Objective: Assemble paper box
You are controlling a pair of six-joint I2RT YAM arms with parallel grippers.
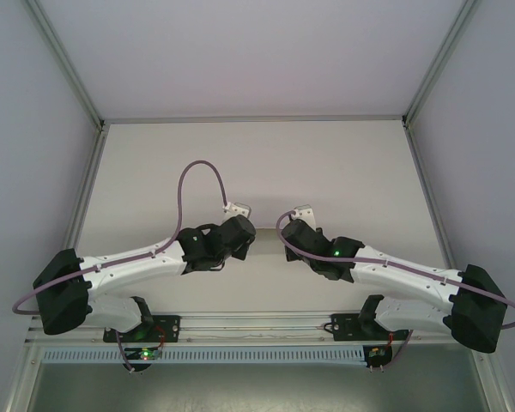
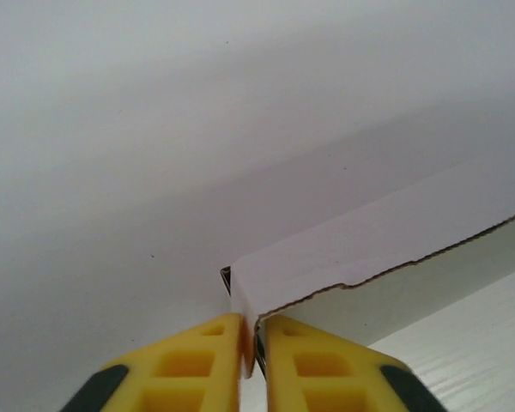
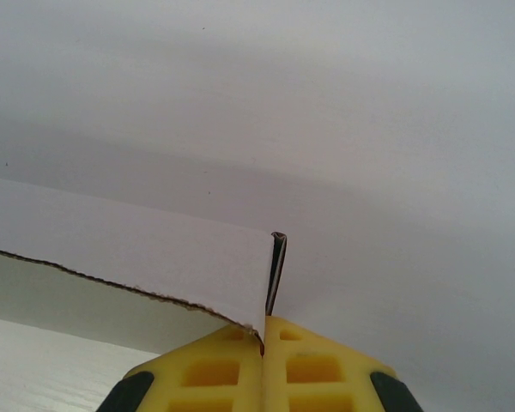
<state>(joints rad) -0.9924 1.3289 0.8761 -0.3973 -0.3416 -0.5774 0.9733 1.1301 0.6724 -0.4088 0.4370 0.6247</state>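
Note:
The paper box point(image 2: 369, 249) is white paperboard with a rough brown cut edge along the top of its wall. In the left wrist view my left gripper point(image 2: 253, 333) has its yellow fingers shut on the box wall at one corner. At the opposite corner of the paper box point(image 3: 137, 249), my right gripper point(image 3: 263, 333) is shut on a folded double wall. From above, the left gripper point(image 1: 240, 233) and right gripper point(image 1: 293, 233) face each other at mid-table, a short gap apart. The white box between them is hard to make out against the table.
The pale table point(image 1: 257, 163) is bounded by aluminium frame rails point(image 1: 86, 197) at the left, right and back, with grey enclosure walls behind. A purple cable point(image 1: 197, 167) loops above the left wrist. Both arm bases sit at the near rail point(image 1: 257, 324).

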